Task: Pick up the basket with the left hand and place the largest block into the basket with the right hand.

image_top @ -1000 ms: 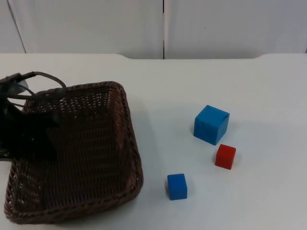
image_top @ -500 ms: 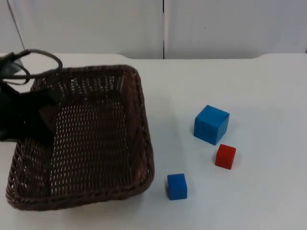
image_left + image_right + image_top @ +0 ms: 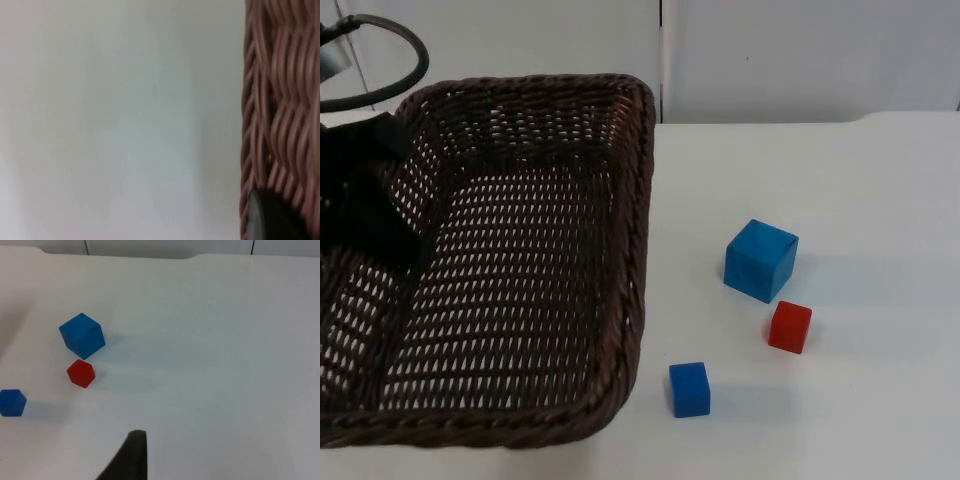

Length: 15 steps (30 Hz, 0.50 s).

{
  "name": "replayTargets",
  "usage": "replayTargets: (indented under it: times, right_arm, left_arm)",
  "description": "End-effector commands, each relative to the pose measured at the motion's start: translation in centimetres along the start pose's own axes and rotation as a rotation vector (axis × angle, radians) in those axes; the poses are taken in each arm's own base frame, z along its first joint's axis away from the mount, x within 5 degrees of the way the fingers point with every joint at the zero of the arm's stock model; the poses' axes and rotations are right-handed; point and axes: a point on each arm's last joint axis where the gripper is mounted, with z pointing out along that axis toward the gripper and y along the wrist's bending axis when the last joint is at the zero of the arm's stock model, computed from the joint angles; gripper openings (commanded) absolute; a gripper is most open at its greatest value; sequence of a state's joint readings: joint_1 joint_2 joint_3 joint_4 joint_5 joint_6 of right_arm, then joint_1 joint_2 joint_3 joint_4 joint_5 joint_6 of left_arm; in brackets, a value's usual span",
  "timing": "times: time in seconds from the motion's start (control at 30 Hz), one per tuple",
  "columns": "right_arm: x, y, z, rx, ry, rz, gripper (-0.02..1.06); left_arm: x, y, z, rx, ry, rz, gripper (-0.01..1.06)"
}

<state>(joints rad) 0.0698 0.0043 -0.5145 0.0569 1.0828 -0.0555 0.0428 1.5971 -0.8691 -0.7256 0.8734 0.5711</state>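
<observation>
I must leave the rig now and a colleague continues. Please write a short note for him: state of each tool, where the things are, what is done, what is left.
Left tool: shut on the wicker basket at its left rim, basket lifted off the table.
Right tool: waits above the table, off from the blocks, holds nothing.
Large blue block, red block and small blue block lie on the table, right of the basket.
Done: basket picked up.
Left: right tool takes the large blue block and puts it into the basket.

A white table top (image 3: 880, 200) runs back to a grey partition wall (image 3: 800, 55). A dark vertical seam (image 3: 661, 60) splits the wall's panels. Soft, even light falls across the table.
</observation>
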Motion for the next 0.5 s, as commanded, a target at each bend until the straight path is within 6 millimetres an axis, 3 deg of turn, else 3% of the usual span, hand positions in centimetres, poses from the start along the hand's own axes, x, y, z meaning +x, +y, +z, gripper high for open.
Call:
replayTargets:
  times: [0.0, 0.47]
  right_arm:
    - [0.01, -0.05, -0.05, 0.009, -0.007, -0.003, 1.05]
    - [0.01, -0.05, -0.05, 0.009, -0.007, -0.003, 1.05]
  left_arm:
    - [0.41, -0.67, -0.63, 0.026, 0.028, 0.008, 0.0]
    - [0.49, -0.69, -0.68, 0.025, 0.034, 0.017, 0.0]
